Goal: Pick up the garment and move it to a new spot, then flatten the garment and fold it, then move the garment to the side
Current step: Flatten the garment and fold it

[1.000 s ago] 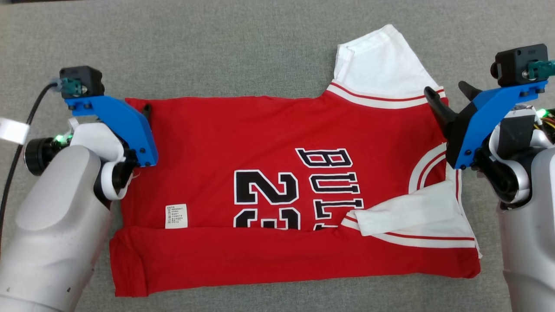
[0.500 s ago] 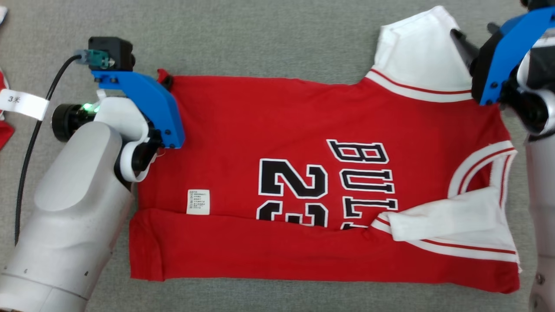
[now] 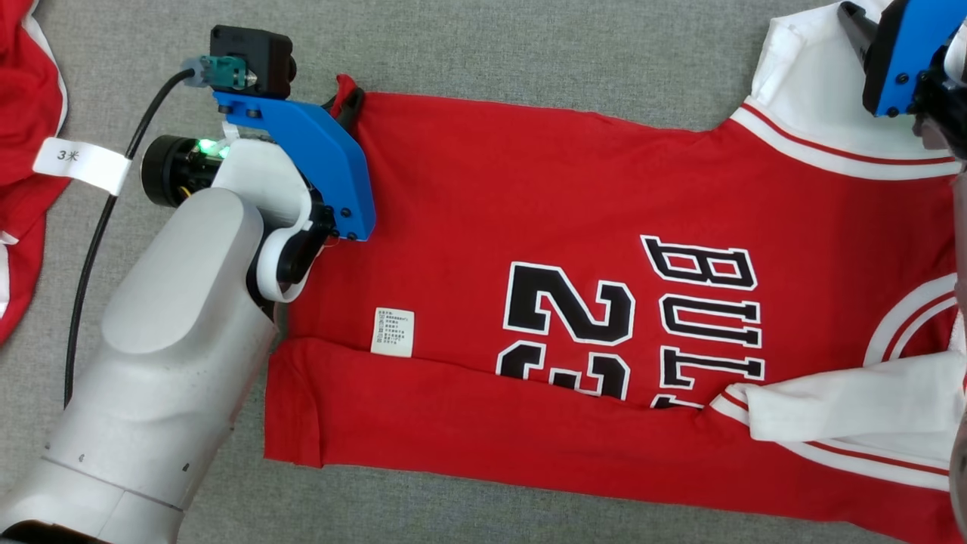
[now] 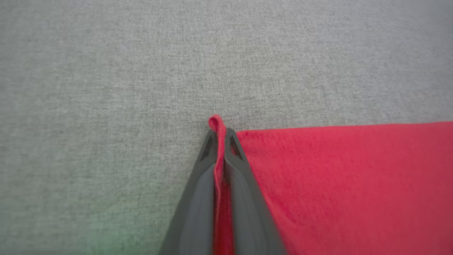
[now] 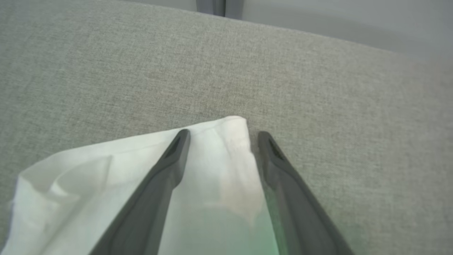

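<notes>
The garment is a red basketball jersey with white sleeves and black lettering, lying flat with its near edge folded over. My left gripper is shut on the jersey's far left corner, and a pinched red fold sticks out between its fingers. My right gripper stands open over the white sleeve at the far right corner, one finger on each side of the sleeve's edge. In the head view the right gripper's one visible finger sits at the top right corner.
Grey fabric covers the whole work surface. Another red garment lies at the left edge, next to a cable with a white tag. The surface's far edge shows in the right wrist view.
The head camera has swung left, shifting the scene right. My left gripper has shut on the jersey's corner. My right gripper has moved up to the white sleeve, staying open.
</notes>
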Robot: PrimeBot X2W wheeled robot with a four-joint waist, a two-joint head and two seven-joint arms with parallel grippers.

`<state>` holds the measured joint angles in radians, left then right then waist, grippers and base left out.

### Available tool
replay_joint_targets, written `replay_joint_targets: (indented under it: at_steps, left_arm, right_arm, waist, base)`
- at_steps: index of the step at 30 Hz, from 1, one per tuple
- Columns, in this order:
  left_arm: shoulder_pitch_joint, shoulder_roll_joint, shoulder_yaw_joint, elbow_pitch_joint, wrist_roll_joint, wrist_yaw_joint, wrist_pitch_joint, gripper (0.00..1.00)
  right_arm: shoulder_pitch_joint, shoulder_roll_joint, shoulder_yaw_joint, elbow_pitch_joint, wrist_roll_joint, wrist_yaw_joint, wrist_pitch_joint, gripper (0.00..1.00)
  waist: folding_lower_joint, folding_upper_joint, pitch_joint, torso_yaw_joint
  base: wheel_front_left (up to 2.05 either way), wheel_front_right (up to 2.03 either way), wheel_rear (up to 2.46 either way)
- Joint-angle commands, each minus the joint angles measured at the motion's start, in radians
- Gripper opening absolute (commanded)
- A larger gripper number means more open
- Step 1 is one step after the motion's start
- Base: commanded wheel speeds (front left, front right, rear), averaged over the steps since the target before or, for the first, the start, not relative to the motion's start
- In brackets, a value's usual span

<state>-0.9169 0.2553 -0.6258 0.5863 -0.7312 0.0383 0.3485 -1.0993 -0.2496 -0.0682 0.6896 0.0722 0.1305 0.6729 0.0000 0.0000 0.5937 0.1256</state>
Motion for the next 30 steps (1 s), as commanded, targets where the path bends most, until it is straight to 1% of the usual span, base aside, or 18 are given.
replay_joint_targets:
  at_steps: [1,4,5,6,7,10,12,15,19,21,24,26,30]
  left_arm:
    - [0.055,-0.012,-0.034,0.037,-0.001,-0.002,0.023,0.00]
    - [0.058,-0.015,-0.032,0.030,-0.007,-0.005,0.019,0.00]
    - [0.062,-0.015,-0.031,0.030,-0.012,-0.007,0.024,0.00]
    - [0.065,-0.016,-0.029,0.030,-0.016,-0.009,0.024,0.00]
    - [0.067,-0.015,-0.025,0.029,-0.018,-0.009,0.016,0.00]
    - [0.071,-0.010,-0.018,0.025,-0.012,-0.005,-0.018,0.00]
    - [0.071,-0.011,-0.006,0.023,-0.013,0.001,-0.054,0.00]
    - [0.073,-0.001,0.006,0.023,-0.004,0.010,-0.105,0.00]
    - [0.093,0.007,0.016,0.009,-0.004,-0.004,-0.169,0.00]
    - [0.124,0.020,0.014,-0.006,0.003,-0.014,-0.213,0.00]
    - [0.163,0.041,0.001,-0.037,0.011,-0.044,-0.252,0.00]
    - [0.194,0.060,-0.004,-0.063,0.019,-0.054,-0.282,0.00]
    - [0.258,0.107,-0.016,-0.122,0.060,-0.042,-0.348,0.00]
  right_arm:
    - [-0.010,-0.012,0.003,0.017,-0.009,0.000,0.006,1.00]
    - [-0.025,-0.020,0.006,0.055,-0.009,0.000,-0.002,1.00]
    - [-0.026,-0.023,0.007,0.068,-0.007,0.000,-0.002,0.87]
    - [-0.026,-0.024,0.007,0.081,-0.005,0.000,-0.003,0.27]
    - [-0.023,-0.022,0.008,0.094,-0.003,0.000,0.000,0.00]
    - [-0.021,-0.021,0.024,0.103,0.011,0.000,-0.030,0.00]
    - [-0.012,-0.023,0.062,0.091,0.017,0.000,-0.070,0.00]
    - [0.008,-0.037,0.105,0.072,0.056,0.000,-0.129,0.00]
    - [0.052,-0.056,0.161,0.036,0.129,0.000,-0.185,0.00]
    - [0.102,-0.082,0.202,-0.012,0.188,0.000,-0.209,0.00]
    - [0.166,-0.115,0.250,-0.075,0.262,0.000,-0.208,0.00]
    - [0.216,-0.132,0.267,-0.129,0.306,0.000,-0.200,0.00]
    - [0.323,-0.169,0.277,-0.249,0.378,0.000,-0.164,0.00]
  waist:
    - [0.0000,0.0000,-0.001,0.002]
    - [0.0000,0.0000,-0.005,0.008]
    - [0.0000,0.0000,-0.007,0.009]
    - [0.0000,0.0000,-0.009,0.010]
    - [0.0000,0.0000,-0.012,0.010]
    - [0.0000,0.0000,-0.022,0.005]
    - [0.0000,0.0000,-0.034,0.000]
    - [0.0000,0.0000,-0.058,-0.009]
    - [0.0000,0.0000,-0.098,-0.026]
    - [0.0000,0.0000,-0.129,-0.042]
    - [0.0000,0.0000,-0.160,-0.058]
    - [0.0000,0.0000,-0.181,-0.069]
    - [0.0000,0.0000,-0.215,-0.090]
  base:
    - [0.00,0.00,0.00]
    - [0.00,0.00,0.00]
    - [0.00,0.00,0.00]
    - [0.00,0.00,0.00]
    - [0.00,0.00,0.00]
    - [0.00,0.00,0.00]
    - [0.00,0.00,0.00]
    - [0.00,0.00,0.00]
    - [0.00,0.00,0.00]
    - [0.00,0.00,0.00]
    - [0.00,0.00,0.00]
    - [0.00,0.00,0.00]
    - [0.00,0.00,0.00]
